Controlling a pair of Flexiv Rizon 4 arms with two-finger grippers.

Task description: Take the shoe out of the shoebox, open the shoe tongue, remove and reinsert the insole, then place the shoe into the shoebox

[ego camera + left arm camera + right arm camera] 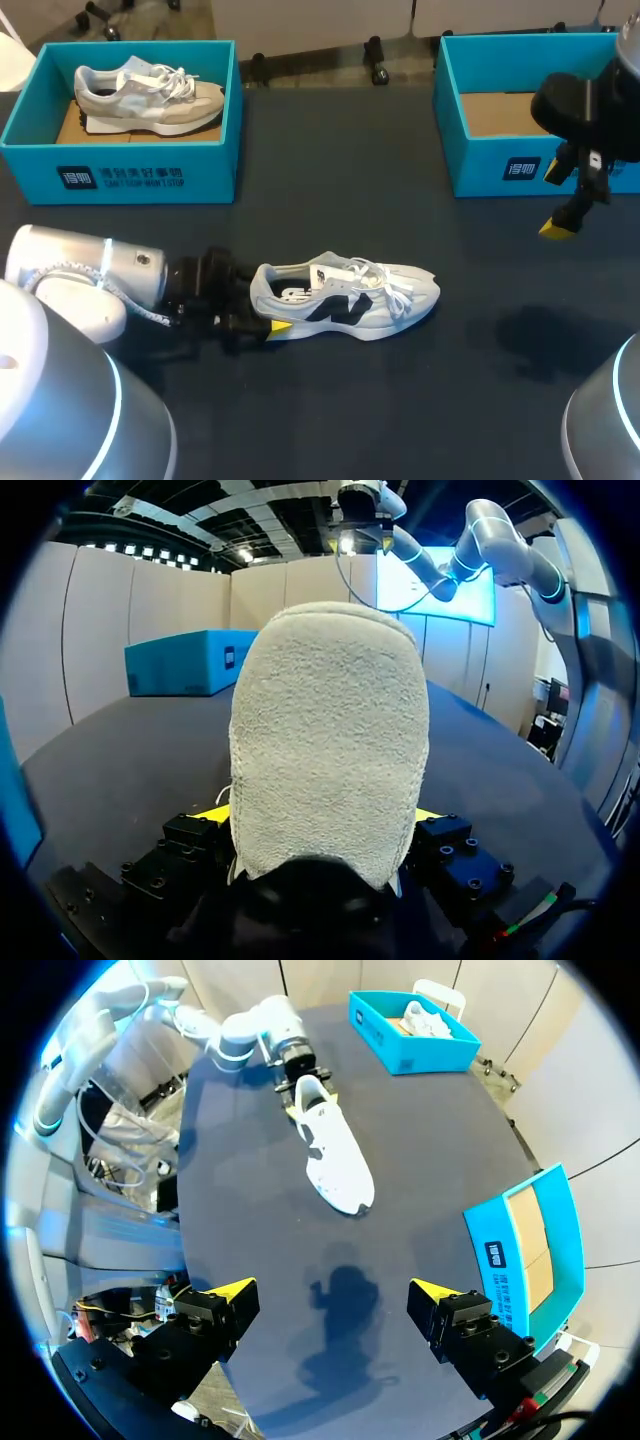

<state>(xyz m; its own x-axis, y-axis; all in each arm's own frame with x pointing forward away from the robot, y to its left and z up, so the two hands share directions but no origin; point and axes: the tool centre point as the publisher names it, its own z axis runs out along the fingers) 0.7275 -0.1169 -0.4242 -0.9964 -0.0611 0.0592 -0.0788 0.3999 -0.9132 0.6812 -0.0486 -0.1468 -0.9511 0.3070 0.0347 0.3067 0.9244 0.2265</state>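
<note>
A white shoe (345,295) with a black logo lies on its sole in the middle of the dark table, toe to the right. My left gripper (268,315) is low at its heel, open, with a finger on either side. In the left wrist view the fuzzy heel (330,740) fills the space between the yellow fingertips (215,815). I cannot see whether they press it. My right gripper (562,222) hangs open and empty high above the table's right side. From there it looks down on the shoe (335,1150).
An empty blue shoebox (470,160) with a brown floor stands at the back right, just behind my right gripper. A second blue shoebox (140,170) at the back left holds a grey shoe (150,95).
</note>
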